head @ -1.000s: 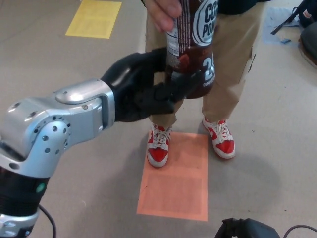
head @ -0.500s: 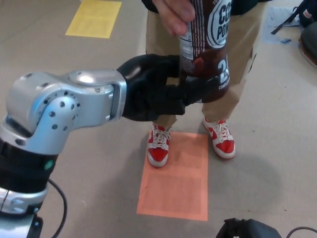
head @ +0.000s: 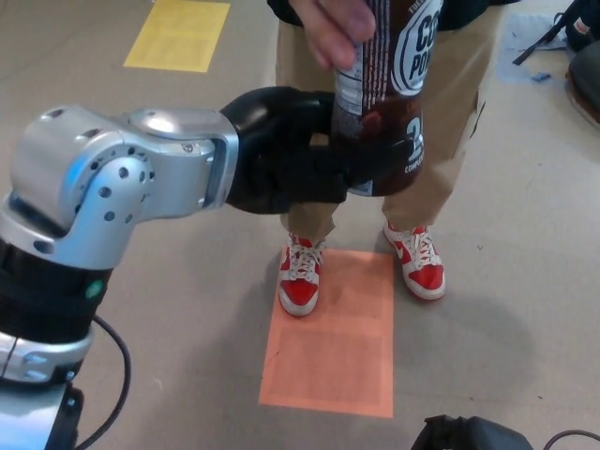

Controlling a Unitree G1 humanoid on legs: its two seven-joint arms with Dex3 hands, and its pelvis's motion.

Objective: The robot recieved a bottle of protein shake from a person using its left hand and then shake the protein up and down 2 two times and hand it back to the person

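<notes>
**Left hand open at the bottle, person not yet let go**

Over the last second my left arm (head: 122,187) has barely moved, and the left hand (head: 300,155) has stayed at about the same height. The black fingers (head: 380,161) are now open round the lower part of the protein shake bottle (head: 389,84), not yet gripping it. The person's hand (head: 333,28) still grips the upper part, so I judge the handover not yet made: I have no hold yet, and the weight is the person's. No shaking yet.

The person (head: 441,141) stands close, directly behind the bottle, red and white shoes (head: 361,267) at the far edge of the orange floor marker (head: 333,347). A yellow marker (head: 178,33) lies far left. A cable (head: 108,375) hangs near my arm's base. My right hand is only partly in view, a dark shape at the bottom edge.

Shaking up and down so near the person's torso and hand is my worry.
</notes>
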